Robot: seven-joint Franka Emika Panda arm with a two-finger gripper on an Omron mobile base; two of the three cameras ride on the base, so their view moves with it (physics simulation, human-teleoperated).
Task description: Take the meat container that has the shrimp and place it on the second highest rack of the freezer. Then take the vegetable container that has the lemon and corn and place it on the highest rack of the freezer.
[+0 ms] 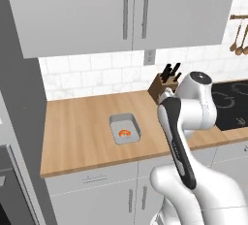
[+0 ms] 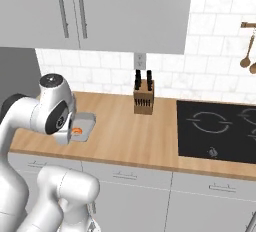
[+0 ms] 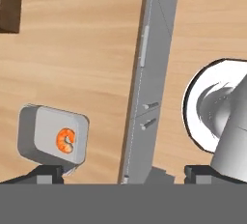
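The meat container [image 1: 127, 121] is a small grey tray lying on the wooden counter [image 1: 77, 132], with the orange-pink shrimp [image 1: 124, 133] in it. In the right base view the container [image 2: 88, 120] and shrimp [image 2: 76, 130] are partly hidden behind my arm. In the hand view, looking straight down from well above, the container [image 3: 43, 129] and shrimp [image 3: 65, 140] lie at the lower left. My gripper [image 3: 124, 172] hangs open above the counter's front edge, to the container's side, with nothing between its fingers. The freezer, its racks, and the vegetable container with lemon and corn are out of view.
A knife block [image 1: 160, 86] stands at the back wall, right of the container. A black cooktop [image 2: 220, 126] is set in the counter farther right. Wall cabinets [image 1: 131, 10] hang overhead, a tall grey panel [image 1: 19, 98] bounds the counter's left end, and utensils [image 2: 247, 58] hang at far right.
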